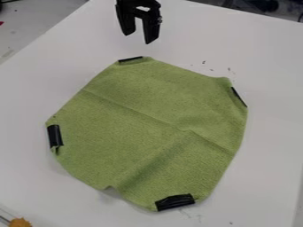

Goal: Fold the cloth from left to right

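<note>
My gripper (139, 39) hangs above the white table near the top edge of the view, behind the cloth's far corner. Its two fingers point down and stand apart, with nothing between them. The green cloth (130, 142) lies spread out over the middle of the table, apart from the gripper. Crossing creases and a raised fold line run over its surface. Each of its four corners bears a strip of black tape, at the far, right, near and left sides.
The white table (53, 190) extends around the cloth on all sides, with small dark specks beyond its far right side. An orange-yellow object (20, 222) with a thin rod is at the lower left corner. Dark items stand beyond the table's far edge.
</note>
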Controlling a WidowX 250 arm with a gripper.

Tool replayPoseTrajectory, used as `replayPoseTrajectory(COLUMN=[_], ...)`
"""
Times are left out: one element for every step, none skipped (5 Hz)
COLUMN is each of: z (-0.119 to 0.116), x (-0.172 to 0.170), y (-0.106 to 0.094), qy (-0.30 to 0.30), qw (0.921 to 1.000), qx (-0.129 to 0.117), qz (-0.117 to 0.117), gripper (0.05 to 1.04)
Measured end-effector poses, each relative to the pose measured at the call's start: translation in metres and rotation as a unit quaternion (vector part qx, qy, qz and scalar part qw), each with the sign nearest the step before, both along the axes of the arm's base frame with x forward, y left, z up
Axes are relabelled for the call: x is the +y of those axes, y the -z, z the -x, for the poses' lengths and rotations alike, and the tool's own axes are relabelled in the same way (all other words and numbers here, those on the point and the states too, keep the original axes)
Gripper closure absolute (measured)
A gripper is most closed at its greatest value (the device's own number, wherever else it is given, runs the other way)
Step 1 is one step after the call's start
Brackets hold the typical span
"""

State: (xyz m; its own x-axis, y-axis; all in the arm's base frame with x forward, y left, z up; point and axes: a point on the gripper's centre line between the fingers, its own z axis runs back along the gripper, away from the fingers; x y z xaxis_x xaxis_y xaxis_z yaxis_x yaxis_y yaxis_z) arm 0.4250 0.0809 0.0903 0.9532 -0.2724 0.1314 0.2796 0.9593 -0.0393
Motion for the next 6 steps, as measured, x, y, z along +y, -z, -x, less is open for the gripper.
replayPoseTrajectory(z=[0.004, 0.021, 0.028, 0.045, 0.069, 0.099], x=[-0.002, -0.020, -0.056, -0.082, -0.087, -0.059], y=[0.021, 0.040, 0.028, 0.021, 0.017, 0.008], qy=[-0.004, -0.036, -0.050, -0.109, -0.169, -0.231], qw=[0.9997, 0.9988, 0.9978, 0.9914, 0.9834, 0.9700], qx=[0.023, 0.031, -0.011, -0.020, -0.011, -0.013], qz=[0.005, -0.009, -0.042, -0.069, -0.065, -0.074], gripper=[0.083, 0.083, 0.083, 0.083, 0.083, 0.083])
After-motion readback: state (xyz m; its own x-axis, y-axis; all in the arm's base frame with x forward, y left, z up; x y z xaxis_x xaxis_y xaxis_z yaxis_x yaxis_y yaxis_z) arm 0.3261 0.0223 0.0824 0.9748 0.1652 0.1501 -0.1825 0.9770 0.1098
